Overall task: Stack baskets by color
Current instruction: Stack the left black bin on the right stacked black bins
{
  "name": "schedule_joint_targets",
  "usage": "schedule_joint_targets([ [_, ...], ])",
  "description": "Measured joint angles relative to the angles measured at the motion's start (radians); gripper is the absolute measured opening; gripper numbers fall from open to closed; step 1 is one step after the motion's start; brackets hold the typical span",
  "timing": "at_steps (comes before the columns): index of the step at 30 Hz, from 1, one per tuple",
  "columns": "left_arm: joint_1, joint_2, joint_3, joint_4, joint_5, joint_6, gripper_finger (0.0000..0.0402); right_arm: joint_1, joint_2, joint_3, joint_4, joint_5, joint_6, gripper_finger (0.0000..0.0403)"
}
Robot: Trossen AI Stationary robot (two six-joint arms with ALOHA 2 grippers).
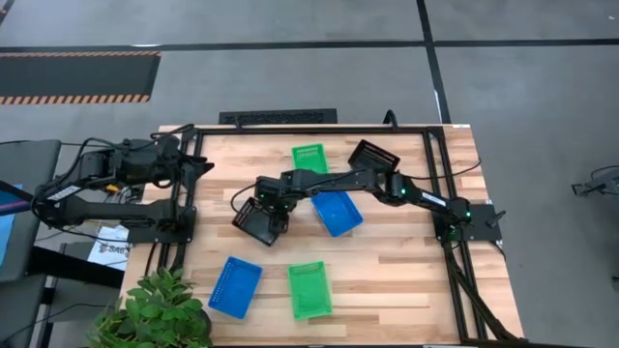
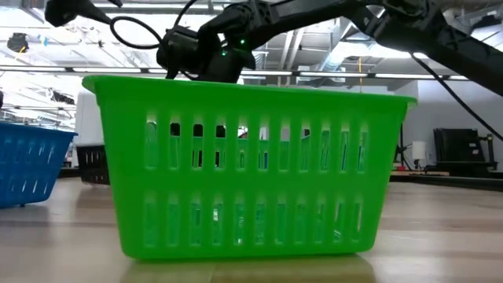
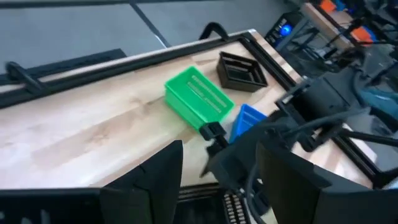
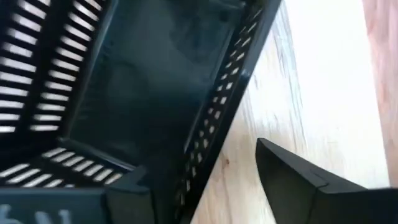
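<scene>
Right gripper (image 1: pixel 263 215) spread wide, straddling one wall of the black basket (image 1: pixel 259 223) at table centre-left, one finger inside. All baskets empty, scattered singly. Right arm stretched across the blue basket (image 1: pixel 337 213). Left gripper (image 1: pixel 198 166) open, parked at table's left edge.

Overhead camera faces straight down; tabletop camera sits close in front of the green basket (image 2: pixel 247 169) both show.
</scene>
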State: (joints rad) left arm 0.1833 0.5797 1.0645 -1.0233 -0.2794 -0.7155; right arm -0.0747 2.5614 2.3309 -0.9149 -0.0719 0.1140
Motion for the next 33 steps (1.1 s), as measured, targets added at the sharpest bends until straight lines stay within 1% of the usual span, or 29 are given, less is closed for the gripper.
schedule_joint_targets([
  [2, 0.000, 0.000, 0.000, -0.005, -0.033, 0.001, 0.0192, 0.000, 0.000, 0.000, -0.013, 0.000, 0.014, 0.0189],
  [5, 0.000, 0.000, 0.000, -0.015, -0.079, 0.015, 0.0192, 0.000, 0.000, 0.000, -0.038, 0.001, 0.049, 0.0124],
  [9, 0.000, 0.000, 0.000, -0.016, -0.093, 0.015, 0.0192, -0.006, 0.000, 0.000, -0.065, 0.000, 0.090, 0.0026],
  [10, 0.000, 0.000, 0.000, -0.015, -0.093, 0.016, 0.0192, -0.006, -0.001, 0.001, -0.068, -0.001, 0.096, 0.0015],
  [14, 0.000, 0.000, 0.000, -0.015, -0.093, 0.021, 0.0192, -0.007, -0.002, 0.001, -0.076, -0.004, 0.103, 0.0015],
  [18, 0.000, 0.000, 0.000, -0.016, -0.093, 0.034, 0.0192, -0.008, -0.002, 0.001, -0.075, -0.007, 0.121, 0.0007],
  [23, 0.000, 0.000, 0.000, -0.016, -0.094, 0.034, 0.0192, -0.014, -0.002, 0.001, -0.074, -0.040, 0.126, 0.0006],
  [33, 0.000, 0.000, 0.000, -0.019, -0.093, 0.034, 0.0192, -0.024, -0.006, 0.024, -0.060, -0.058, 0.152, 0.0005],
])
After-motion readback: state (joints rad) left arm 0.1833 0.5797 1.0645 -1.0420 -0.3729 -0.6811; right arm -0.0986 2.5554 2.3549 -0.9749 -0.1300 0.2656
